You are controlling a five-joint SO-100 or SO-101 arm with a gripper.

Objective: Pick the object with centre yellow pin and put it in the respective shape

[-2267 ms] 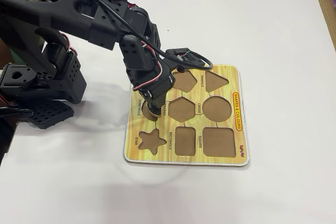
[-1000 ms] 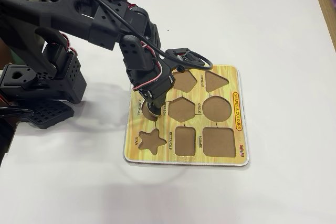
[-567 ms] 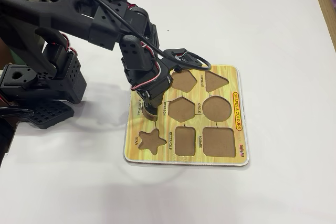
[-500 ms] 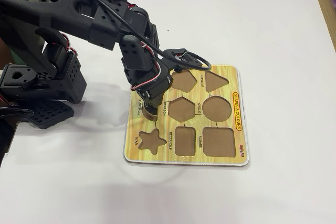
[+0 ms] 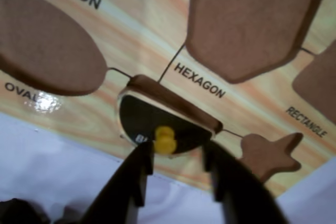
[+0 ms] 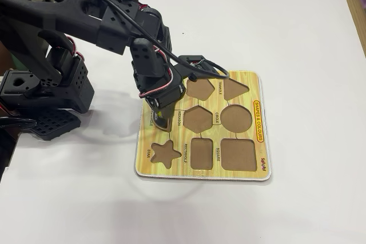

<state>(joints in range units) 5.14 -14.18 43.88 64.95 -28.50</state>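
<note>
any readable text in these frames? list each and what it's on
All printed on the shape board:
"HEXAGON" beside the hexagon cutout
"OVAL" (end touched by glare) below the oval cutout
"RECTANGLE" near the rectangle cutout
"...AGON" at the wrist view's top edge, start cut off
"SHAPES & COLOURS" along the board's right side in the fixed view
"STAR", "SQUARE", "CIRCLE", "TRIANGLE": small but legible
Corner brand mark: too small to read

The fixed view is bright and evenly lit, with soft, faint shadows of the arm [image 6: 86, 32] on the white table [image 6: 286, 21]. The wrist view is dimmer and soft, the fingers [image 5: 137, 174] blurred; glare, perhaps from overhead, glints on the board [image 5: 44, 102].
</note>
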